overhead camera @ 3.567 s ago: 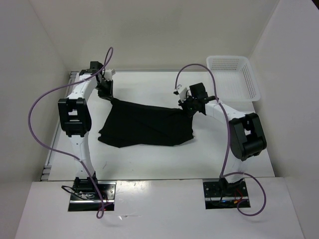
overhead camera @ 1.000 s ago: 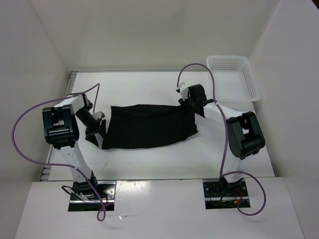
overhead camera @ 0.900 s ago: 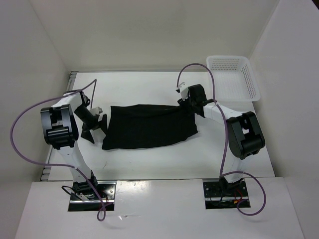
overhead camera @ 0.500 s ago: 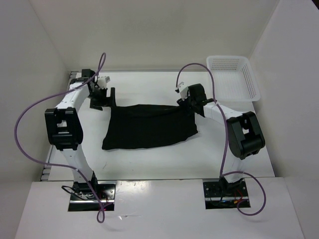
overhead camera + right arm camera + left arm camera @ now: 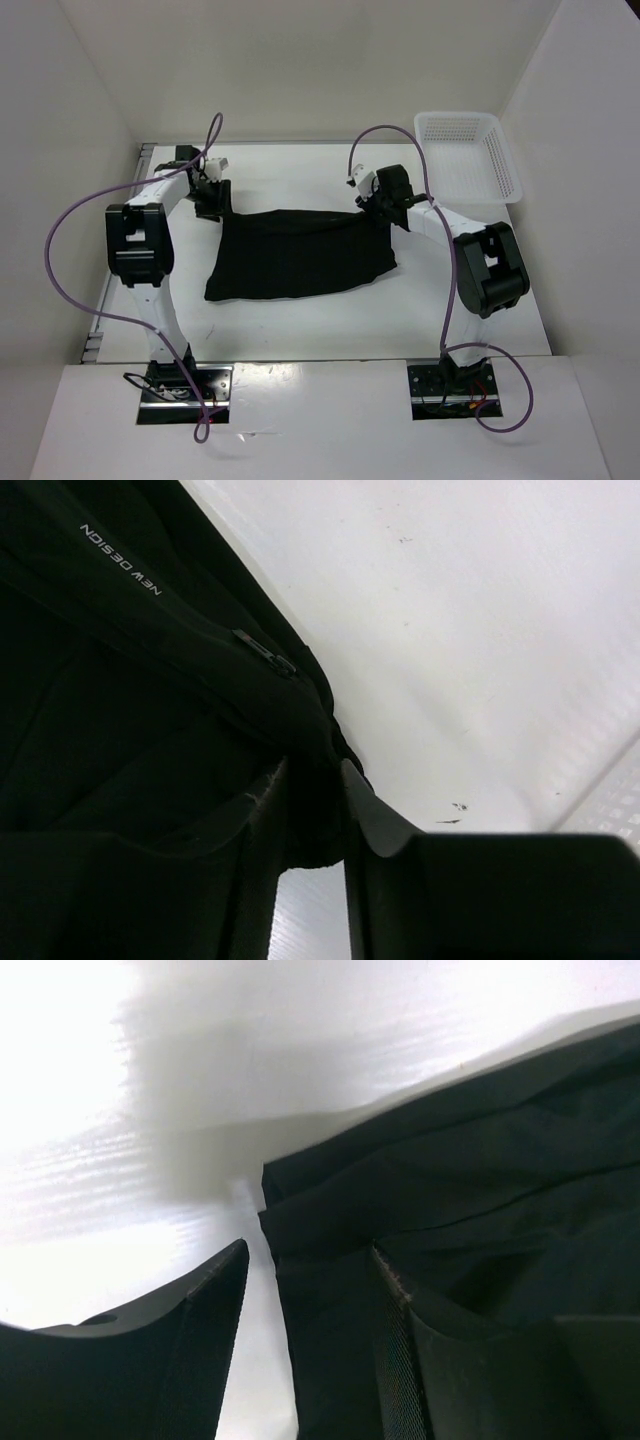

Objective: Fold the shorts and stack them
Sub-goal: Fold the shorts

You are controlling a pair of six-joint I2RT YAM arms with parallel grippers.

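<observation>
Left wrist, shorts (image 5: 480,1190) corner inside spread left claw (image 5: 308,1252)

The white-and-black left arm (image 5: 138,240) and right arm (image 5: 487,265) stretched forward, elbows outward, the left black two-finger gripper (image 5: 212,197) with jaws parted, the right gripper (image 5: 384,205) pinched tight.

A robotics lab test cell is indicated: a white table (image 5: 300,320) is enclosed by plain white walls (image 5: 300,70), a left arm (image 5: 140,240) and a right arm (image 5: 490,265) are bolted to metal plates (image 5: 185,393), and purple cables (image 5: 60,270) are left exposed.
</observation>
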